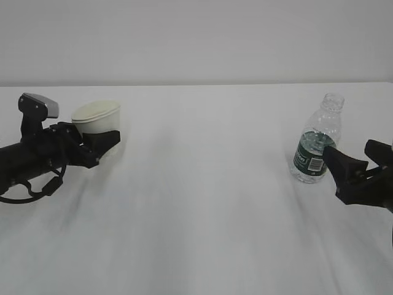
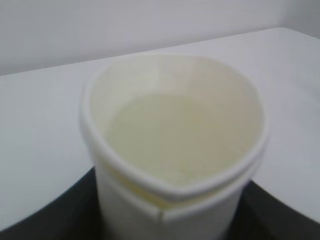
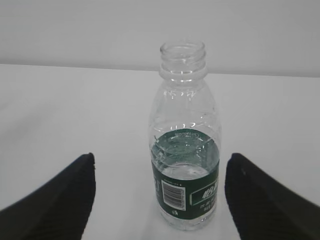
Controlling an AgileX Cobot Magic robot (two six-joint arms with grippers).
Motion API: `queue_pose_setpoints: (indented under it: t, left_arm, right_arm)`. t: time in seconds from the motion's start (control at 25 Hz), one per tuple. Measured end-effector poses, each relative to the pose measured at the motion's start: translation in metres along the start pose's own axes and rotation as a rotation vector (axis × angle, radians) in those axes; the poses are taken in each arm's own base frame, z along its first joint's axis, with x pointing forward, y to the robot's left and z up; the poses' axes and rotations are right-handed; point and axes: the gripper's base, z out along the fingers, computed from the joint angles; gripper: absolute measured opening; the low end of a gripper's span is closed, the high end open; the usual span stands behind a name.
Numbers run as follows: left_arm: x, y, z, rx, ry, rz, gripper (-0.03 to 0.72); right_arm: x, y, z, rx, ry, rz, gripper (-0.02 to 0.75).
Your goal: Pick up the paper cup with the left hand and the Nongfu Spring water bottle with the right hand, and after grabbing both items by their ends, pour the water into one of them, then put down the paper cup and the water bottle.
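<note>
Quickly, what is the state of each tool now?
Left tool: closed on the paper cup.
Right tool: open, holding nothing, fingers either side of the water bottle.

Bright, even, soft lighting throughout.
Faint shadows on the white tabletop (image 1: 202, 203); left wrist view blurred, paper cup (image 2: 172, 145) out of focus.

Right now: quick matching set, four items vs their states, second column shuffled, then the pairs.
Column 1:
1. paper cup
2. water bottle
3. left gripper
4. right gripper

Column 2:
A. open, jaws on either side of the bottle, not touching it
B. upright, capless, partly filled
C. rim squeezed out of round
D. closed on the cup's wall

Pairs: 1-C, 2-B, 3-D, 4-A
</note>
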Motion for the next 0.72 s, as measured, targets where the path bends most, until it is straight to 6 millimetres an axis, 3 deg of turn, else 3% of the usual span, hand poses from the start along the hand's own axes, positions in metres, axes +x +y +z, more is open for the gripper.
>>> queue_pose_setpoints:
  t: [0.72]
  left_arm:
    - [-0.004,0.007,-0.026,-0.258,-0.037,-0.012,0.437]
  right_arm:
    - [0.0,0.002,0.0,-0.027,0.001,0.011,0.596]
